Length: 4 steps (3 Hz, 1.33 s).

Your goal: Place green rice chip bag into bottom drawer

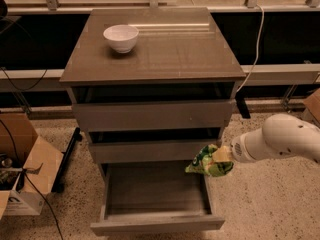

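The green rice chip bag (207,161), bright green and crinkly, hangs in my gripper (218,155) above the right edge of the bottom drawer (155,190). My gripper is shut on the bag and comes in from the right on a white arm (280,139). The bottom drawer is pulled out, and its grey wood-grain floor is bare. Its low front panel (157,224) lies nearest the camera. The bag sits level with the middle drawer's front (155,150).
A white bowl (121,37) stands on the cabinet top (165,49) at the back left. An open cardboard box (20,169) with cables sits on the floor at the left. A white cable (257,39) hangs down at the right of the cabinet.
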Each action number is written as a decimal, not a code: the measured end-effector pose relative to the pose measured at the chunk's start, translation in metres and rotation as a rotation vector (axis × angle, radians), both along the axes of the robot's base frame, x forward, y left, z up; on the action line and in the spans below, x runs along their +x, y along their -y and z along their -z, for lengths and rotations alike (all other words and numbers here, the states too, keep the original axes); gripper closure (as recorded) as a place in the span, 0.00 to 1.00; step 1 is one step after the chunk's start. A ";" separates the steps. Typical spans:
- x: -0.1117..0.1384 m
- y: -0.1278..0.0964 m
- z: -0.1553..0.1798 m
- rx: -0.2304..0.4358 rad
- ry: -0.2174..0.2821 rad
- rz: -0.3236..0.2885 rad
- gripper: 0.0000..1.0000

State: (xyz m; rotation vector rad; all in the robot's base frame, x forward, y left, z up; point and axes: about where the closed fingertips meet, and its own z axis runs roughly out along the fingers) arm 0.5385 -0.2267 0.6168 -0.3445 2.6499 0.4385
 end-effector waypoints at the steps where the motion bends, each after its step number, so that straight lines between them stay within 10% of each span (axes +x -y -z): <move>1: -0.003 -0.007 0.022 -0.010 -0.047 -0.008 1.00; 4: -0.025 -0.055 0.201 0.080 -0.366 -0.067 1.00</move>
